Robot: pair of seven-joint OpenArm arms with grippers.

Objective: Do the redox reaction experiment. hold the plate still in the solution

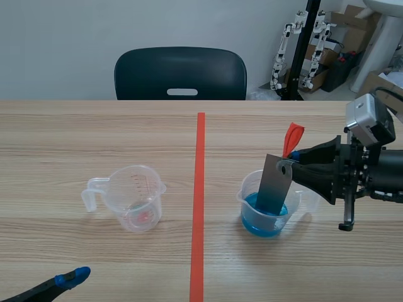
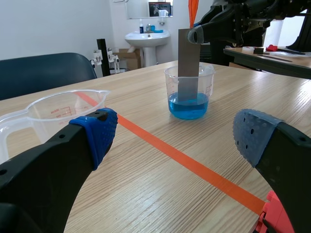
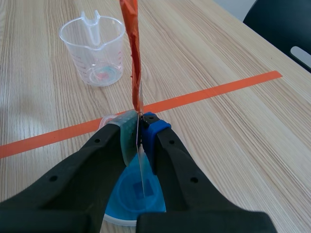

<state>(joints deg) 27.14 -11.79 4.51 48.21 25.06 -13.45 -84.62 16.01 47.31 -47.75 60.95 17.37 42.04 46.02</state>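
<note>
- Plate: a thin grey metal strip that stands in the beaker, leaning a little, with its lower end dipped in the blue solution and its upper part above the beaker's rim.
- An orange-red tag rises from the plate's top, above the beaker.
- Right jaws: clenched on the plate's upper end, just above and beside the beaker's rim; the right wrist view shows the strip edge-on, pinched between the two pads.
- Left jaws: released and grasping nothing, low over the desk, well apart from the beaker and across the tape line from it.
- A clear measuring cup stands on that same far side of the line from the beaker; it looks nearly empty, with a faint pink trace at its bottom.
- Step in hand, as I judge it: the dip is made and this is the holding phase.
- The next move calls for almost no motion: a firm pinch, the lower end kept under the liquid, and no sideways push that could tip or slide the light beaker.
</note>
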